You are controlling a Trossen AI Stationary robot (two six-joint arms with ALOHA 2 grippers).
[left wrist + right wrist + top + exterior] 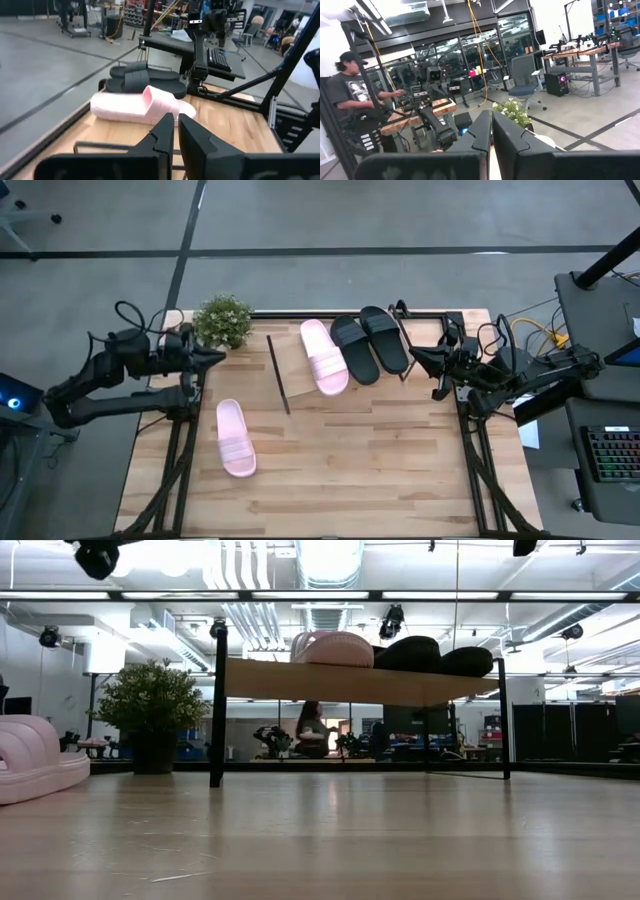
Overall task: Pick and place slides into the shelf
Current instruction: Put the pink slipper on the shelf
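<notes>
Three slides on slanted light wood shelf (296, 366), one pale pink slide (236, 438) lower left on tabletop.
Left gripper (216, 357) and right gripper (415, 356) both closed, empty, at mid-frame table edges.

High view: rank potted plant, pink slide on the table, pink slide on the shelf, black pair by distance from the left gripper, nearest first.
From the left gripper, jaws shut, at the table's left edge:
1. Potted plant, just beside it at the back-left corner.
2. Pink slide on the table, loose, toward the front.
3. Pink slide on the shelf, to its right.
4. Black pair, farther right on the shelf.
</notes>
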